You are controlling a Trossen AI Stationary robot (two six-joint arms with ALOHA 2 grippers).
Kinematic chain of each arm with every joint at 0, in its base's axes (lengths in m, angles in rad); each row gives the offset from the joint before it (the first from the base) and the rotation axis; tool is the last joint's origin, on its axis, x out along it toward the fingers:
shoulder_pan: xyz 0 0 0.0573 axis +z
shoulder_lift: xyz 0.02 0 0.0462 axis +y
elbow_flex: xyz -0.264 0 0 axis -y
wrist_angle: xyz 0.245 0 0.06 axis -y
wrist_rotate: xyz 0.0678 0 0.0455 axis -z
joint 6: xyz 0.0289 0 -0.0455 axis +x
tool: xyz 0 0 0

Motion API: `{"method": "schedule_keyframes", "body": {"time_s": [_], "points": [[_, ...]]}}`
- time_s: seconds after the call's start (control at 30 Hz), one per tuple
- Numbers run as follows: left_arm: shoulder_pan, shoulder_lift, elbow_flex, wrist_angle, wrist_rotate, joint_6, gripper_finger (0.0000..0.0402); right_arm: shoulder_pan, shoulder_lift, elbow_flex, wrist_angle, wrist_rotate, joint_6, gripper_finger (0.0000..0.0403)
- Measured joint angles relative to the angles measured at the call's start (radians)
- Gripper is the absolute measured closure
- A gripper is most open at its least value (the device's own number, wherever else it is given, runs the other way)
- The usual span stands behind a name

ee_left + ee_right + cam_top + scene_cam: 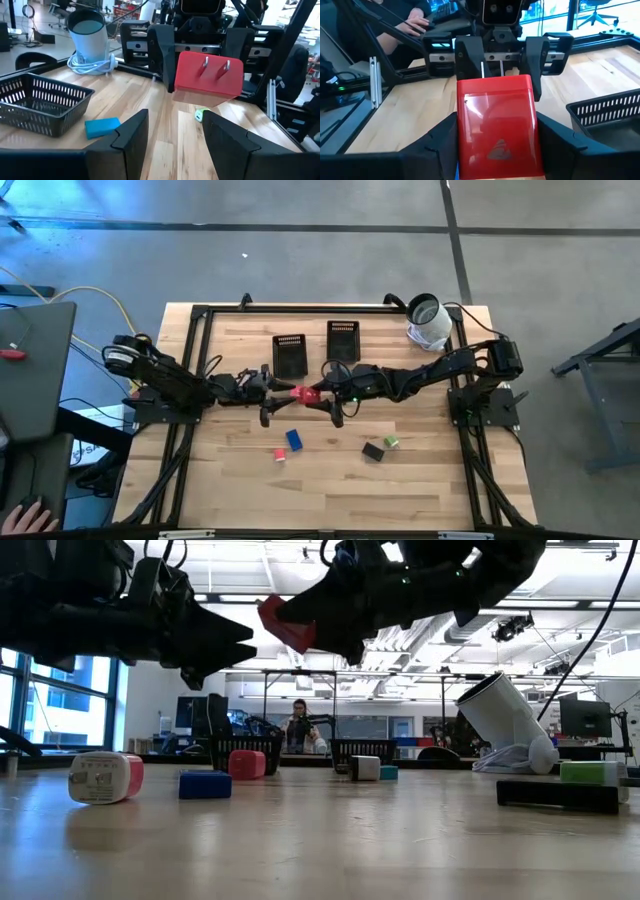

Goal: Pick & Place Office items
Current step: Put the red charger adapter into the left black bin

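Note:
A red block point(495, 130) with two metal prongs point(216, 66) hangs in the air over the table's middle, shut in my right gripper point(496, 150). My left gripper point(172, 132) is open and faces the pronged end from the table's left, its fingers a little short of the block point(307, 393). On the table nearer the front lie a blue block point(294, 440), a small pink-and-white piece point(280, 454), a black block point(373, 451) and a green piece point(391, 442). A teal block point(102, 126) lies beside a tray. My right gripper pinches the red block between its two fingers point(439, 142), one on each long side point(465, 135). The fingers come level from the table's right and lie along the block. The block is lifted clear of the table point(285, 625), its pronged end pointing at my left gripper.
Two black mesh trays point(290, 355) point(343, 340) stand toward the far edge. A white cylinder point(428, 320) with a coiled cable lies at the far right corner. A dark frame point(200, 315) borders the table. A person's hand point(417, 22) shows beyond the table.

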Motion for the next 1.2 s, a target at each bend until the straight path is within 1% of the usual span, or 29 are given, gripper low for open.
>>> {"method": "schedule_keyframes", "body": {"time_s": [0.17, 0.3, 0.5, 0.67, 1.2], "points": [[0.0, 0.006, 0.0, 0.024, 0.0, 0.004, 0.022, 0.0, 0.0, 0.0, 0.002, 0.004, 0.0, 0.0207], [0.0, 0.006, 0.018, 0.057, 0.0, 0.035, 0.022, 0.0, 0.0, 0.0, 0.03, 0.004, 0.0, 0.0207], [0.0, 0.006, 0.048, 0.049, 0.003, 0.063, 0.022, 0.0, -0.001, 0.0, 0.052, -0.007, -0.008, 0.0207], [0.0, 0.006, 0.06, 0.047, 0.047, 0.065, 0.022, -0.008, -0.002, 0.0, 0.06, -0.013, -0.014, 0.0207], [-0.056, 0.006, 0.07, 0.072, 0.057, 0.134, 0.022, -0.033, -0.002, 0.002, 0.047, -0.01, -0.005, 0.0207]]}}
